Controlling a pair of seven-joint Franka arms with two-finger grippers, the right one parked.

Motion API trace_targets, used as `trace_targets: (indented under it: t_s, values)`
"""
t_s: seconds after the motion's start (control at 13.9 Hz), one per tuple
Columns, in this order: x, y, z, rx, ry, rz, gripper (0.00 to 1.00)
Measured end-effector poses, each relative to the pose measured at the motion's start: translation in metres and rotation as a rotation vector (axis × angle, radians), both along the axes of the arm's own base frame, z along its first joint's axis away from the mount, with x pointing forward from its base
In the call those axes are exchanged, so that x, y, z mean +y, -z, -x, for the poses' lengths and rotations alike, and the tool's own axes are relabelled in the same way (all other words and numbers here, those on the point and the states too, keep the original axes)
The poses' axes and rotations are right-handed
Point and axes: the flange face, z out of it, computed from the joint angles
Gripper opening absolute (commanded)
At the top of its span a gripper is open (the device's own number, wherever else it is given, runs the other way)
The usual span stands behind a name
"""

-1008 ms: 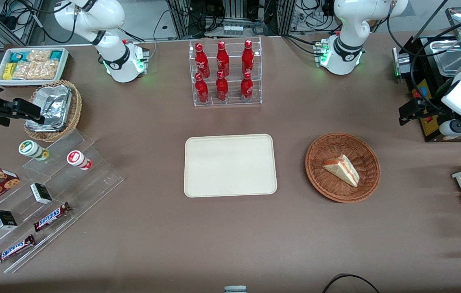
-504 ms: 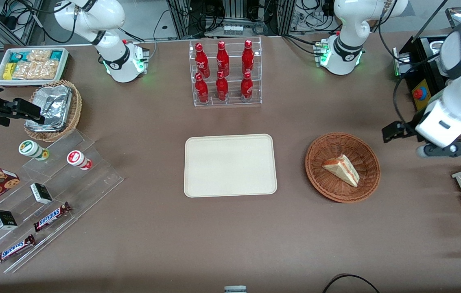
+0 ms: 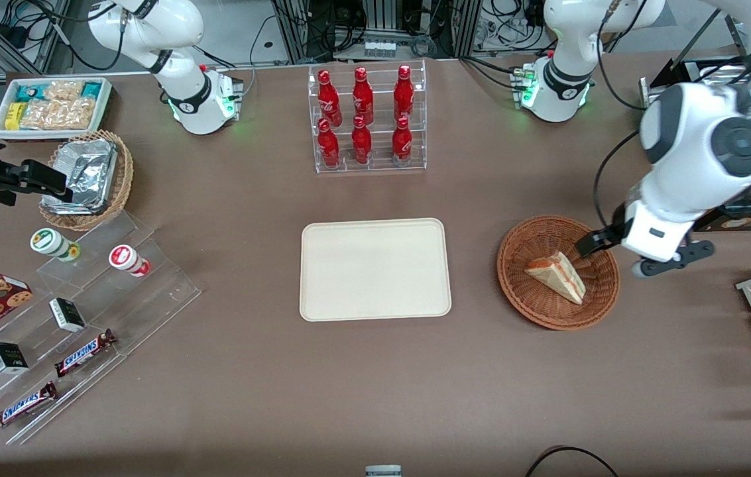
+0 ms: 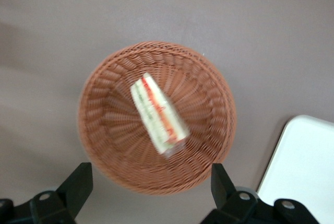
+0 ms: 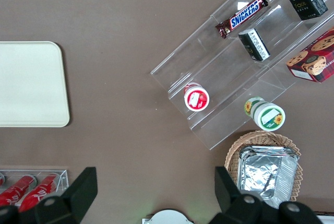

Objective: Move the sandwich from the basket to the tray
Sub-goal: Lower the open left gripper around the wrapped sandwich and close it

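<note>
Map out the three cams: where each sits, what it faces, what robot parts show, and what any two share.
Front view: high, looking down the table at both arm bases; the gripper hangs over the basket rim.
Left wrist view: on the working arm, facing straight down at the sandwich in the basket; open fingers show.
Right wrist view: on the parked arm, facing down at the snack shelves; its own fingers show.
Shared: all three catch the tray, empty.

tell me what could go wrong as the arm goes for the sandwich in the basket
The open gripper hangs above the basket, near its rim, not centred on the sandwich; a straight descent could clip the wicker. The sandwich lies on its side at a slant, so the fingers may need turning or could squash the wedge.
</note>
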Motion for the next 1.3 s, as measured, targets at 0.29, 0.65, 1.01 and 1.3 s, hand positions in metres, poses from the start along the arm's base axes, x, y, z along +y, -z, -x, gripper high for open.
trace_targets:
  t_s: [0.29,0.65,1.01,1.3]
  values:
    - [-0.007,0.045,0.014,-0.044,-0.250,0.021,1.00]
    - [-0.004,0.092,0.026,-0.046,-0.430,0.037,1.00]
    - [-0.005,0.131,0.023,-0.017,-0.501,0.042,1.00]
    - [-0.005,0.162,0.021,0.003,-0.520,0.046,0.98]
